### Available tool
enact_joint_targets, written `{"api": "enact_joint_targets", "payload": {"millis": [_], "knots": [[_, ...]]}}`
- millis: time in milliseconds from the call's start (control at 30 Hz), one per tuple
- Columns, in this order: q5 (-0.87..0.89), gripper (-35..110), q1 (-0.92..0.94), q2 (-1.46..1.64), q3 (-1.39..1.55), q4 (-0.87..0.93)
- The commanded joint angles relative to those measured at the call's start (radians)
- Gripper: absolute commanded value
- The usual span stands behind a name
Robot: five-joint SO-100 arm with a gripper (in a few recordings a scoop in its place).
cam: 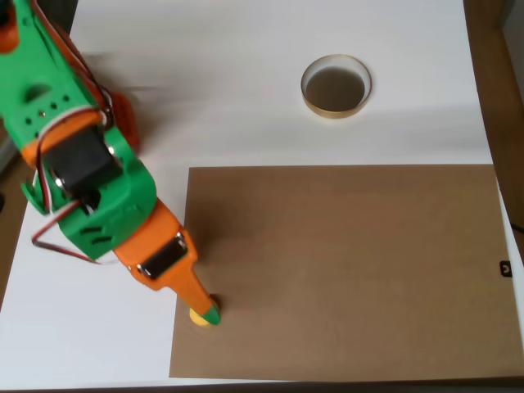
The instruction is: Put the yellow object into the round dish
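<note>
— Claw [206,312]?
— Down at the left edge of the brown board [344,270], tip right over the yellow piece [199,318]. Seen from above as one orange finger with a green tip; cannot tell how far open, nor whether gripping the piece or only touching it.
— Yellow piece?
— Mostly hidden under that tip. Just a small yellow curve poking out on the lower left, sitting on the board's left edge, near its lower corner.
— Dish [336,85]?
— On the white desk [246,98], well apart from the claw, up beyond the board's top edge and to the right. Gold rim, pale wall, dark bottom. Nothing seen inside.
— Anything between?
— Only bare board and bare desk. Green and orange arm [90,188] coming in from the upper left, with red and white wires looped beside it, well clear of the dish.
</note>
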Motion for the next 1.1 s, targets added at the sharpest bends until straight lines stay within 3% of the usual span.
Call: {"api": "enact_joint_targets", "payload": {"millis": [0,767,1067], "knots": [[-0.021,36,0.014,-0.035,-0.1,0.023],[-0.026,30,0.04,-0.419,-0.365,0.034],[-0.015,18,0.048,-0.456,-0.397,0.029]]}}
